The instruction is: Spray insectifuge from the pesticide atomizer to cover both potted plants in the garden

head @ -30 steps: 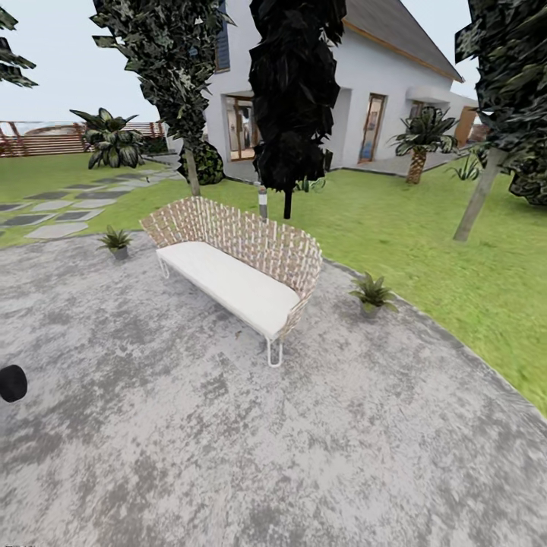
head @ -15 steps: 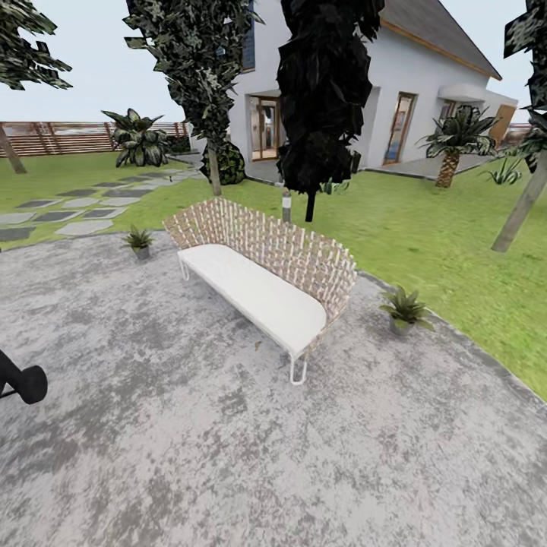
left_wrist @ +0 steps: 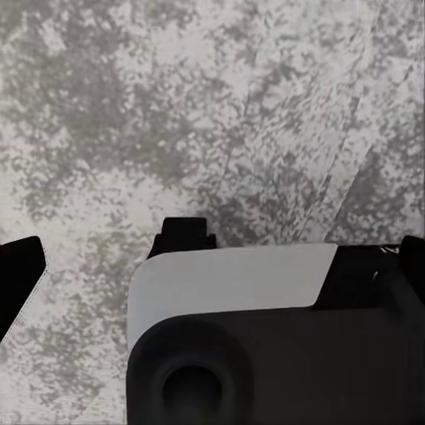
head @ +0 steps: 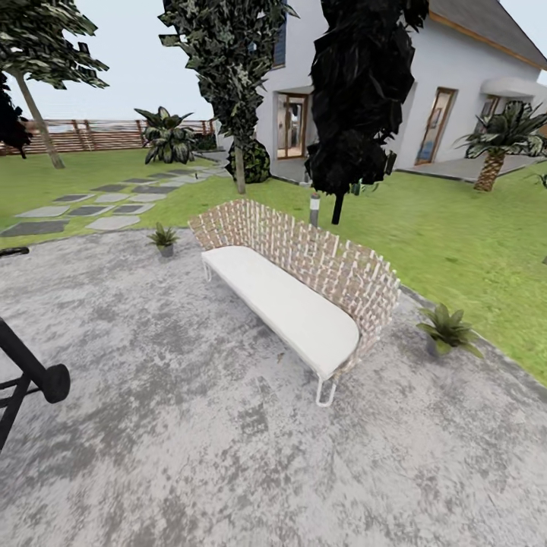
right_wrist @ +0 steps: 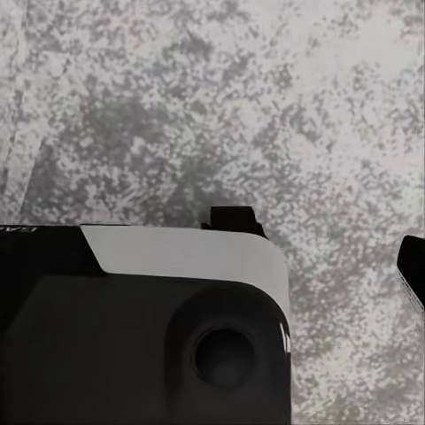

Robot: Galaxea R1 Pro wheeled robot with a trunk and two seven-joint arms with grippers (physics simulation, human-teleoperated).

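both potted plants flank the wicker bench (head: 304, 277): near plant (head: 447, 330) at its right end, far plant (head: 163, 238) at its left. no atomizer in sight. can't tell whether either gripper is open, both wrist views looking down at patio (left_wrist: 221, 106).

Stone, wicker and grass under matt daylight

The patio (head: 190, 425) is rough, mottled grey stone, matt throughout. The bench (head: 304, 281) has a woven wicker back in tan, a smooth white cushion and thin white metal legs. Far left, the fence (head: 99, 135) is brown slatted wood; the house (head: 456, 83) walls look like smooth white plaster. The lawn (head: 471, 235) is soft, matt green.
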